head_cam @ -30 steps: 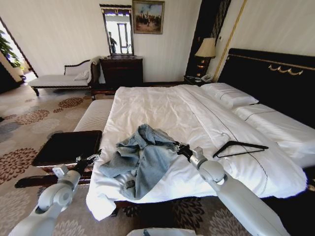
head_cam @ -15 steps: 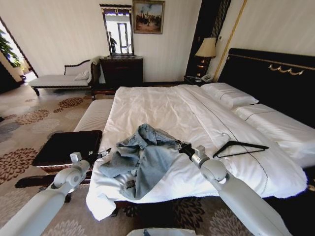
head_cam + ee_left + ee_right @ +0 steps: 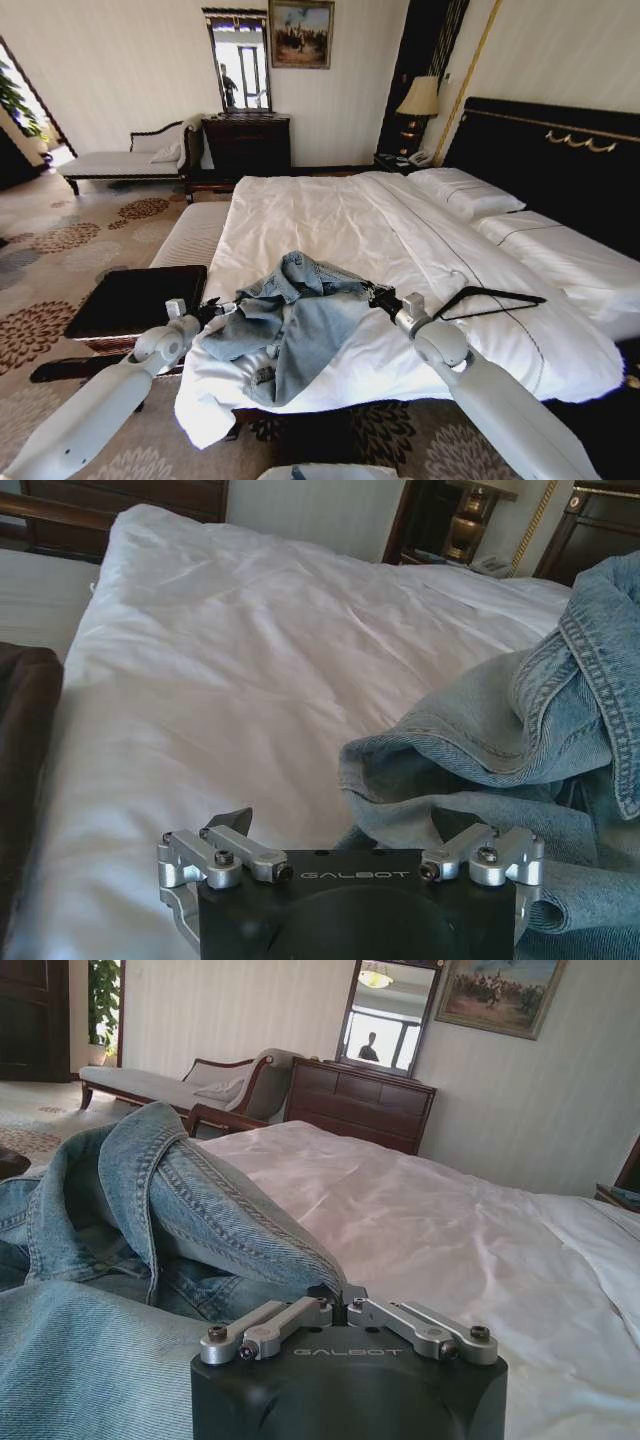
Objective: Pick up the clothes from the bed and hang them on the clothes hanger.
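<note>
Two grippers work at a crumpled light-blue washed denim jacket point(image 3: 292, 318) that lies on the near part of the wide bed with white sheets point(image 3: 330, 215), close to its foot edge. The right gripper point(image 3: 370, 293) sits at the jacket's right edge, its fingers pinched together on a raised fold of denim; in the right wrist view the right gripper point(image 3: 338, 1293) has its jaws closed on the thick seamed fold point(image 3: 215, 1215) rising just ahead of it. The left gripper point(image 3: 224, 307) reaches in from the opposite side and is at the jacket's left edge. In the left wrist view the left gripper point(image 3: 345, 825) has its fingers spread wide, with a rolled denim hem point(image 3: 440, 770) lying between and just beyond them; whether the pads touch the cloth cannot be told.

Beyond the right gripper, on its outer side, a thin black triangular coat hanger point(image 3: 487, 301) lies flat on the white sheet, apart from the jacket. White pillows point(image 3: 465, 193) rest against the tall black headboard point(image 3: 545, 150) farther off. Outside the left gripper, beside the bed, stands a dark upholstered bench point(image 3: 135, 300) on the patterned carpet point(image 3: 50, 260).
</note>
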`<state>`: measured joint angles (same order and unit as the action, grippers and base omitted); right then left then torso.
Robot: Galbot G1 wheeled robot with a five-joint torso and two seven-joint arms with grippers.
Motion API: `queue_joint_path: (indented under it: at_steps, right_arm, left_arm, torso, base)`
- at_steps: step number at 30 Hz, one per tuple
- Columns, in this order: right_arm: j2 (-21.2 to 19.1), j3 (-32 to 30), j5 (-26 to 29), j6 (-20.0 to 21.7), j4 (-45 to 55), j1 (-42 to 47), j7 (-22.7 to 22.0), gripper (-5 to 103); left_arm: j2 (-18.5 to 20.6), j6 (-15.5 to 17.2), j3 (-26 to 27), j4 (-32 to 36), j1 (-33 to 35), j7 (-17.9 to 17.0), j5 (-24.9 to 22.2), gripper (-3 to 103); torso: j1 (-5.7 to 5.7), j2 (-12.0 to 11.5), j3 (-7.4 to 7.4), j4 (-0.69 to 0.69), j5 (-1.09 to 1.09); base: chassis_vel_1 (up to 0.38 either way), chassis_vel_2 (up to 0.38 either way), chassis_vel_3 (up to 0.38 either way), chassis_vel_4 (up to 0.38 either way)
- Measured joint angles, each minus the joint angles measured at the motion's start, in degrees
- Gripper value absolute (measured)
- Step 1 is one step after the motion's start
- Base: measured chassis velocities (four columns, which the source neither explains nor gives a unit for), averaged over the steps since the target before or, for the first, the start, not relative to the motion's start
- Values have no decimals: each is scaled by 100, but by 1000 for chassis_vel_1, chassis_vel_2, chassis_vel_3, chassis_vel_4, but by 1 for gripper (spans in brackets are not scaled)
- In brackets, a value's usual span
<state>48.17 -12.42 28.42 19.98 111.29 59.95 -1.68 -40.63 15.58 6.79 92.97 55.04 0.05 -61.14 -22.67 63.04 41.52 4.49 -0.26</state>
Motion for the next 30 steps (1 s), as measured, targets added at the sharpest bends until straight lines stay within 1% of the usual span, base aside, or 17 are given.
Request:
queue_joint_path:
  at_steps: [1, 3, 5, 7, 8, 9, 10, 13, 18, 19, 22, 24, 25, 27, 28, 29, 30]
  right_arm:
    - [0, 0, 0, 0, 0, 0, 0, 1]
    - [9, 22, 23, 4, -13, -36, -5, 1]
    - [7, 28, 39, 11, -11, -45, -14, 1]
    - [5, 21, 41, 12, -9, -39, -15, 1]
    - [-6, -51, 52, 13, 11, 12, -15, 1]
    - [-10, -91, 56, 13, 15, 36, -16, 1]
    - [-10, -91, 56, 13, 15, 36, -16, 1]
    - [-14, -212, 65, 8, 31, 114, -16, 1]
    - [-10, -250, 69, 0, 37, 126, -18, 1]
    - [-7, -250, 73, -1, 37, 115, -20, 1]
    - [0, -241, 74, -4, 37, 97, -26, 1]
    - [0, -240, 74, -4, 37, 97, -26, 1]
    - [1, -239, 73, -6, 37, 98, -26, 1]
    - [2, -239, 72, -6, 36, 101, -26, 1]
    - [6, -236, 69, -7, 31, 105, -26, 1]
    - [7, -234, 66, -8, 26, 107, -26, 1]
    - [9, -231, 62, -9, 18, 112, -27, 1]
  left_arm:
    - [0, 0, 0, 0, 0, 0, 0, 100]
    - [-74, -1, -293, -204, -343, 22, 6, 100]
    - [-140, -3, -546, -430, -700, 50, 1, 100]
    - [-151, -6, -592, -472, -768, 53, 1, 100]
    - [-199, -11, -800, -644, -1043, 68, -10, 100]
    - [-213, -11, -878, -692, -1138, 72, -23, 100]
    - [-213, -11, -878, -692, -1138, 72, -23, 100]
    - [-295, -9, -1167, -856, -1447, 76, -62, 100]
    - [-391, -8, -1342, -961, -1597, 80, -60, 100]
    - [-434, -10, -1393, -987, -1638, 90, -40, 102]
    - [-508, -93, -1420, -1018, -1665, 137, 59, 88]
    - [-515, -106, -1420, -1019, -1664, 141, 68, 88]
    - [-535, -147, -1414, -991, -1649, 143, 99, 77]
    - [-539, -157, -1403, -976, -1633, 143, 112, 77]
    - [-550, -184, -1371, -949, -1591, 140, 158, 67]
    - [-555, -198, -1352, -941, -1569, 134, 184, 67]
    - [-561, -213, -1317, -919, -1531, 112, 210, 61]
  torso:
    - [0, 0, 0, 0, 0]
    - [0, 0, 0, 3, 0]
    - [-1, 0, 1, 3, 1]
    - [-1, -1, 1, 2, 1]
    - [-1, -1, 1, 3, 2]
    - [-1, -1, 1, 3, 1]
    - [-1, -1, 1, 3, 1]
    - [0, 0, 0, 2, 1]
    - [-1, -1, 1, 2, 1]
    - [-1, -1, 1, 2, 1]
    - [-1, -1, 0, 2, 1]
    - [-1, -1, 1, 2, 1]
    - [-1, -1, 0, 2, 1]
    - [-1, 0, 0, 2, 0]
    - [-1, 0, 0, 2, 1]
    - [-1, -1, 1, 2, 1]
    - [-1, -1, 0, 2, 1]
  base:
    - [0, 0, 0, 0]
    - [0, 0, 0, 0]
    - [0, 0, 0, 0]
    - [0, 0, 0, 0]
    - [0, 0, 0, 0]
    - [0, 0, 0, 0]
    - [0, 0, 0, 0]
    - [0, 0, 0, 0]
    - [0, 0, 0, 0]
    - [0, 0, 0, 0]
    - [0, 0, 0, 0]
    - [0, 0, 0, 0]
    - [0, 0, 0, 0]
    - [0, 0, 0, 0]
    - [0, 0, 0, 0]
    - [0, 0, 0, 0]
    - [0, 0, 0, 0]
